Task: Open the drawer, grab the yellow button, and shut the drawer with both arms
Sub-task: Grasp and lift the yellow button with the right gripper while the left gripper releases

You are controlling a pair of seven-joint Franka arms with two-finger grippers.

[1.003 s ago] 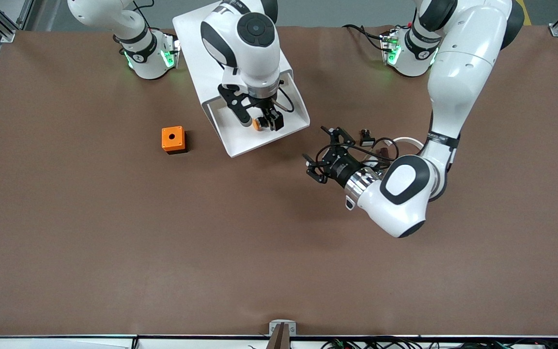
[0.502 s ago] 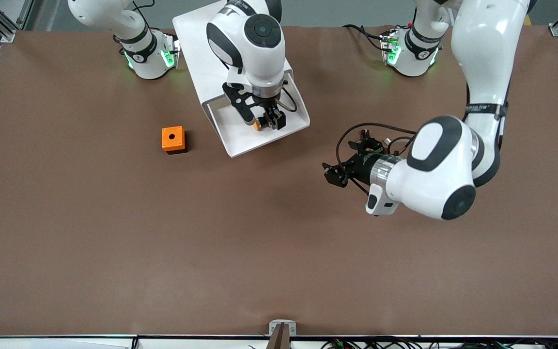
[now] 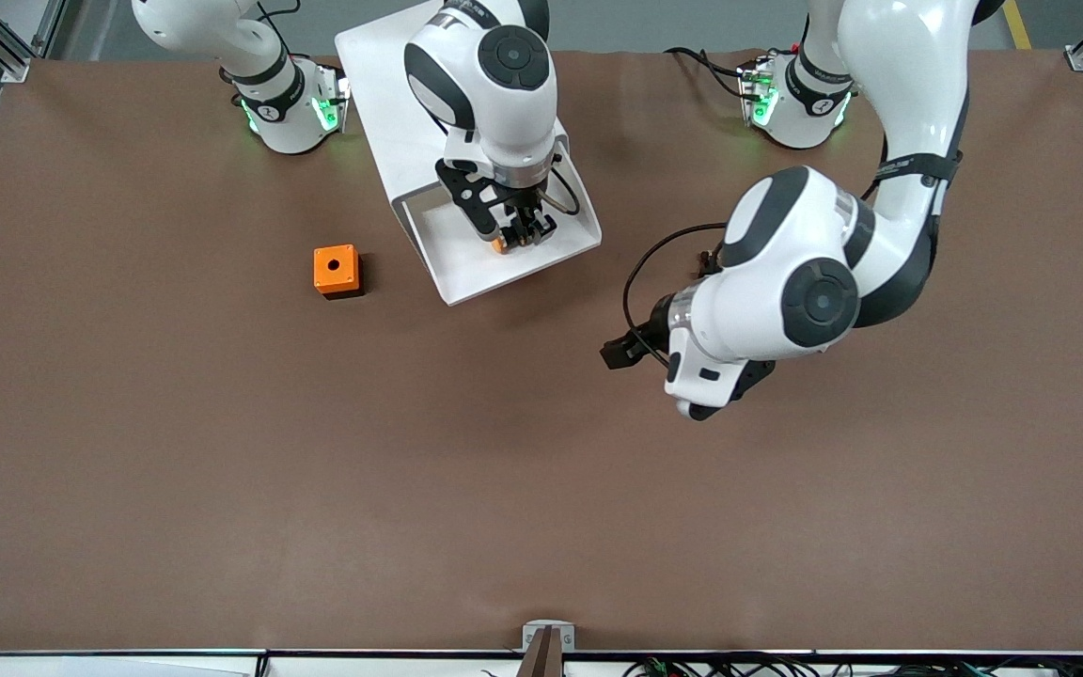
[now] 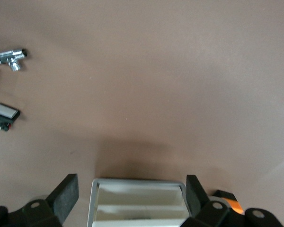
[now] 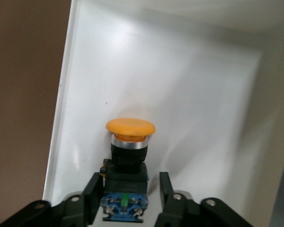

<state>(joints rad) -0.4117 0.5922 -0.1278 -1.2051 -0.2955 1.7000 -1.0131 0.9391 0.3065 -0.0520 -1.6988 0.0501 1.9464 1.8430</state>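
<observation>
Glossy white drawer (image 5: 189,85); matt orange-capped button (image 5: 130,126); matt brown table (image 3: 316,470).

Front view looks down from high across the table (image 3: 222,489) at both arm bases, right wrist view sits close, looking down into the open drawer (image 5: 189,94) also seen in front view (image 3: 466,263), left wrist view looks down from higher at tabletop with a few things on it

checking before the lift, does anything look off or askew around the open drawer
Nothing stands out. The drawer is pulled out, and the button lies flat in it between the right claw's fingers, orange cap pointing away. The left claw hangs open over the table, clear of the drawer.
</observation>
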